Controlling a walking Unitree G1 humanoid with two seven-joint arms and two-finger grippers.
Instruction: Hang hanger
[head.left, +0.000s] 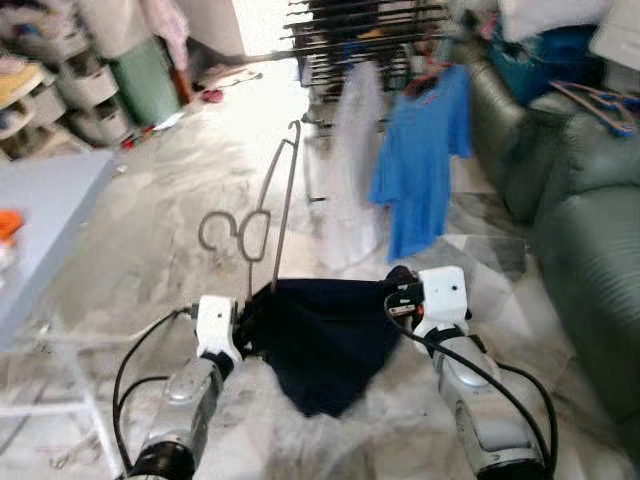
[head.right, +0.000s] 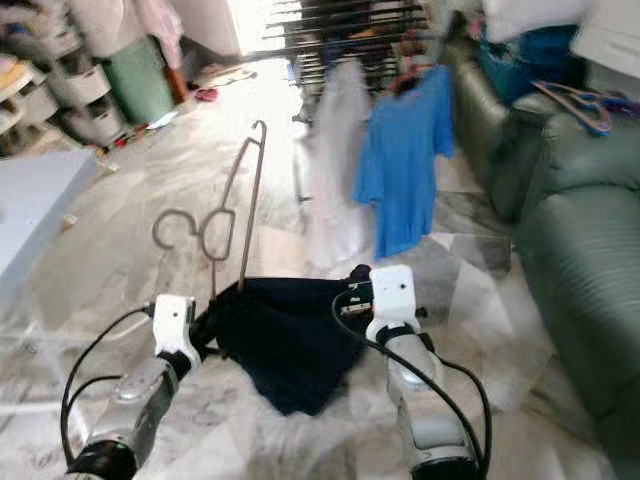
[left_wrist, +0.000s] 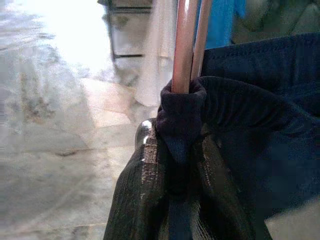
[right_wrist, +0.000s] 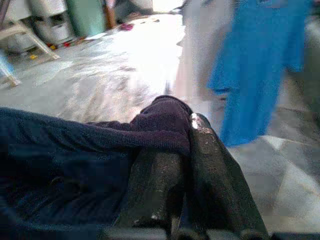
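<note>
Left gripper (left_wrist: 172, 165) clamped on dark garment (head.left: 325, 340) and wire hanger (head.left: 270, 215); right gripper (right_wrist: 175, 165) pinching garment's other corner.

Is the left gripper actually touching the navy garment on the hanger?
Touching. The left wrist view shows the left gripper's fingers closed on a bunched fold of the navy garment beside the hanger wires.
</note>
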